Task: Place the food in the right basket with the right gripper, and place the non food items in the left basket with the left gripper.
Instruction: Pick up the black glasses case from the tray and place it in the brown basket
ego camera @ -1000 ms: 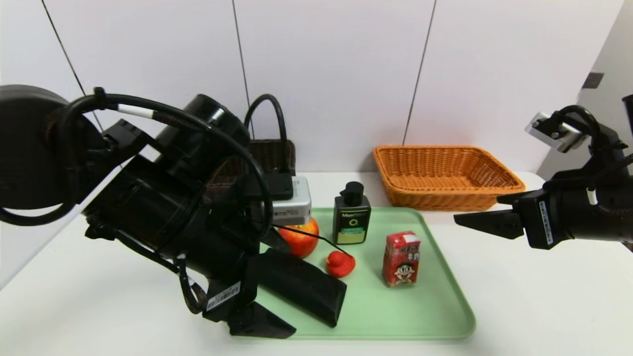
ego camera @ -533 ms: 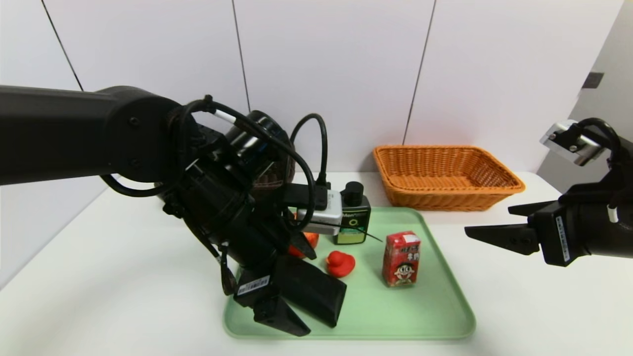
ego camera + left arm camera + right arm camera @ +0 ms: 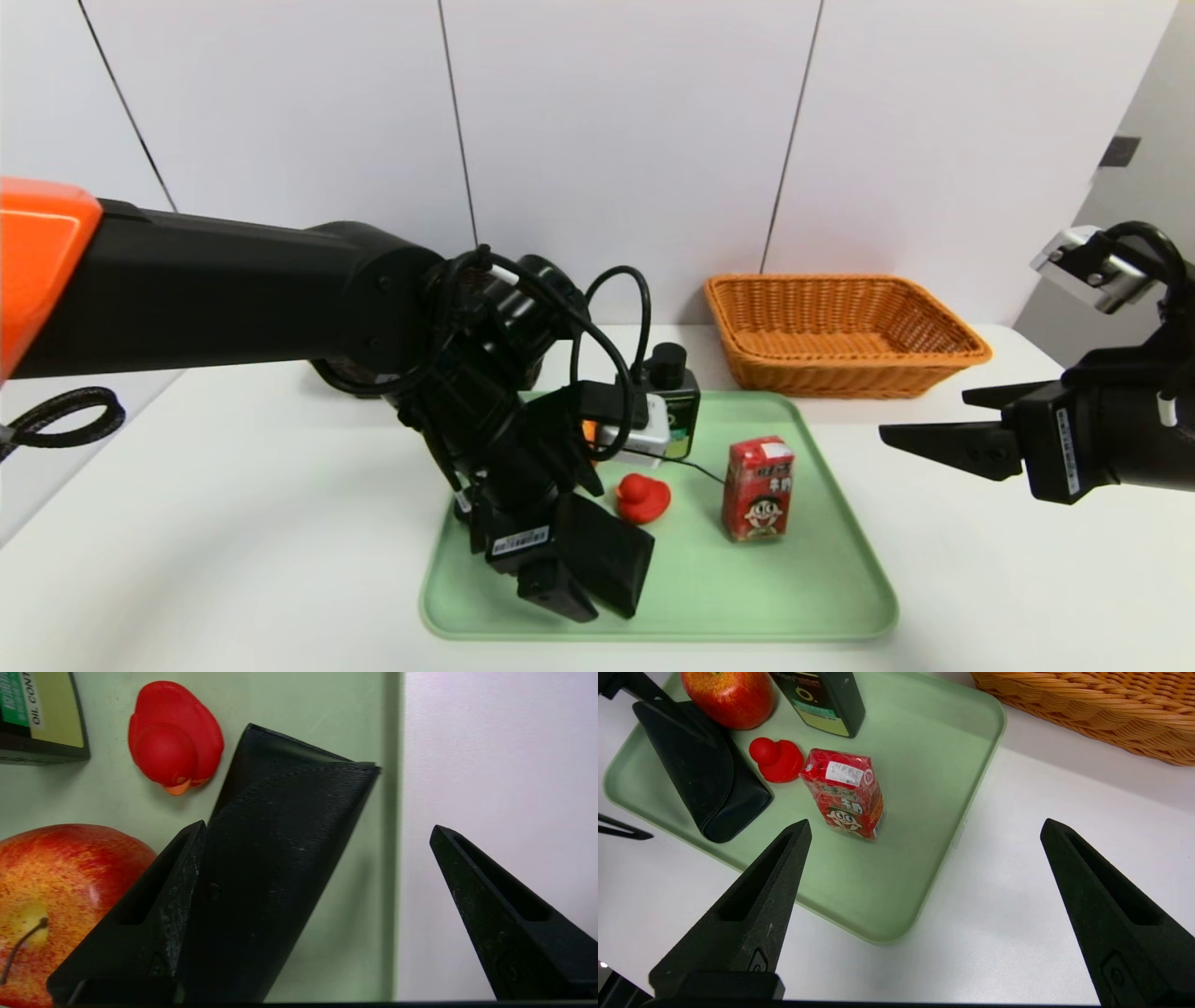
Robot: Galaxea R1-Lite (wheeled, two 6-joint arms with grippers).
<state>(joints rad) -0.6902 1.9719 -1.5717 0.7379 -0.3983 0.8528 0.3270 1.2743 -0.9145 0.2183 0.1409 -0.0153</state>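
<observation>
A long black pouch [image 3: 611,560] lies on the green tray [image 3: 803,597] near its front left corner. My left gripper [image 3: 581,551] is down over the pouch [image 3: 280,835] and open. One finger [image 3: 177,882] is above the pouch's side and the other finger [image 3: 495,905] is over the white table past the tray's edge. Beside the pouch are the red duck [image 3: 642,497], the dark pump bottle [image 3: 680,406] and the apple [image 3: 70,896], which my arm mostly hides in the head view. The red carton [image 3: 756,488] stands upright. My right gripper [image 3: 924,413] hovers open right of the tray. The left basket is hidden behind my left arm.
The orange right basket [image 3: 840,327] stands at the back right, beyond the tray. A white wall runs close behind the table. A black cable loop [image 3: 61,415] hangs at the far left edge.
My left arm has swung forward and down over the tray, bringing its open gripper above the pouch. The right gripper has drifted slightly to the right.
</observation>
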